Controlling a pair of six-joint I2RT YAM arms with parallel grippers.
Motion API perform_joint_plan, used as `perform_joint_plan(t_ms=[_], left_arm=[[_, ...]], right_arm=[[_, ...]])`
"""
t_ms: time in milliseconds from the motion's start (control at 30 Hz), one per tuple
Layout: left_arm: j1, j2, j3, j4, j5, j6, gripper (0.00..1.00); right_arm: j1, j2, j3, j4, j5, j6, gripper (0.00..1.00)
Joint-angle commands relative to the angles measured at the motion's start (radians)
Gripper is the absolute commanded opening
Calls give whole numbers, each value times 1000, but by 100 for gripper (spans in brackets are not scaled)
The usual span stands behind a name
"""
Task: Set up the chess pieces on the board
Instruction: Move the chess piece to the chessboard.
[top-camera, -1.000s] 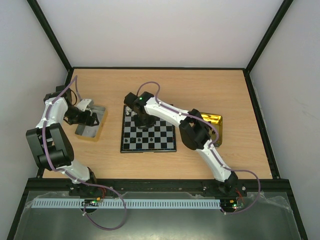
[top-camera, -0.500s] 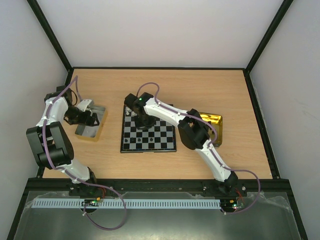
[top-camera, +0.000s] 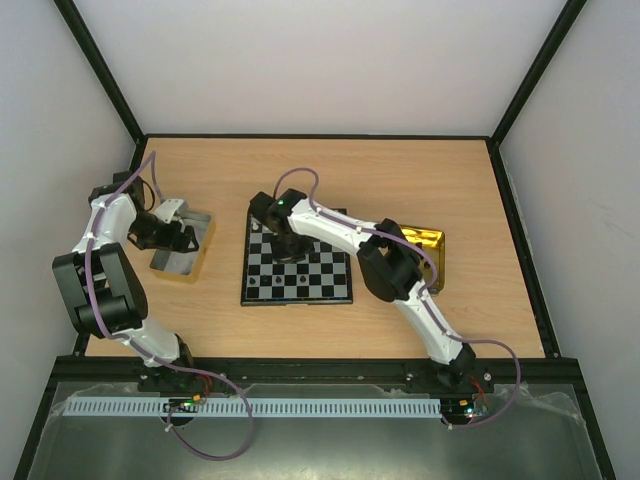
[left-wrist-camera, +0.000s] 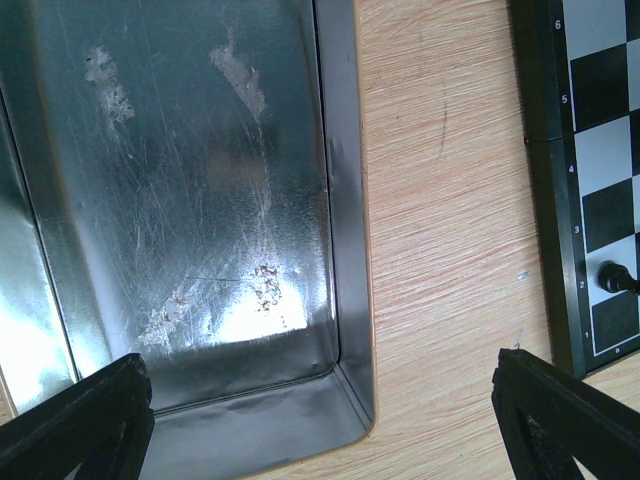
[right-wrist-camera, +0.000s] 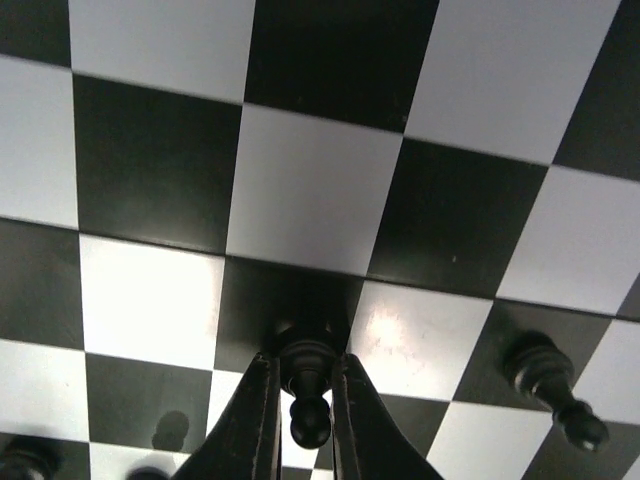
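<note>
Right wrist: right gripper (right-wrist-camera: 303, 402), jaws clenched on black pawn (right-wrist-camera: 306, 362) standing on board (right-wrist-camera: 312, 185); advise vertical lift, clear of neighbouring black piece (right-wrist-camera: 540, 372). Left gripper (left-wrist-camera: 318, 365) jaws released.

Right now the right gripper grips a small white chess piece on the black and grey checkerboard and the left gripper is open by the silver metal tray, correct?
The colour is wrong: the right wrist view shows the right gripper gripping a small black chess piece on the checkerboard. The left gripper is open by the silver metal tray.
</note>
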Motion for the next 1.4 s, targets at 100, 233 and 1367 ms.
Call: perform_joint_plan(t_ms=[100,233,1367], left_arm=[[2,-13,22,-11,17,-4,92],[0,-19,23,-15,18,-6,92],[-27,-58,28,-30,13,-23,92]], right_arm=[[33,-90,-69,-2,27,21,4],[49,-104,-88,6,24,29,4],[102,-192,-244,80,3,74,4]])
